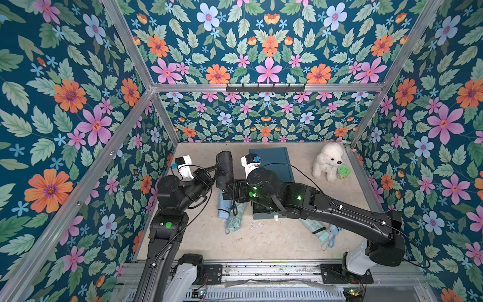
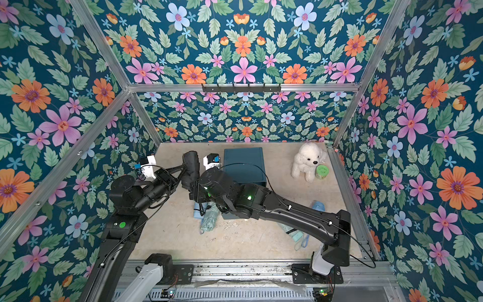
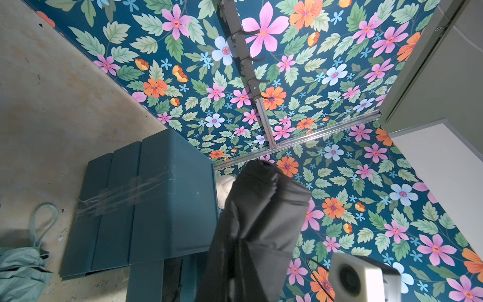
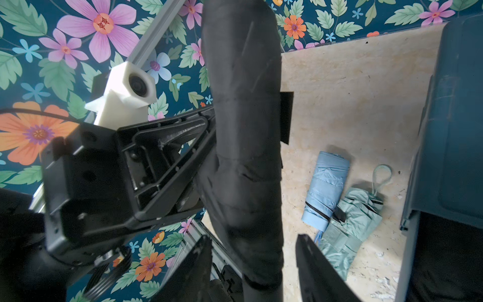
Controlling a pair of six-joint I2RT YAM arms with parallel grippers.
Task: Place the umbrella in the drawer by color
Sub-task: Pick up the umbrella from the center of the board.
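Left gripper: pressed together on the middle of the black umbrella, which hangs off the floor.
Right gripper: fingers spread, one at each side of the umbrella's lower end, with a gap at one finger.
Drawer unit: just beside the right gripper; one drawer is pulled out, dark inside.
Below the grippers: light blue umbrella and mint umbrella on the floor, touching each other.
In the way: right arm crosses above the open drawer in both top views.
Beyond the unit: plush dog, green can.
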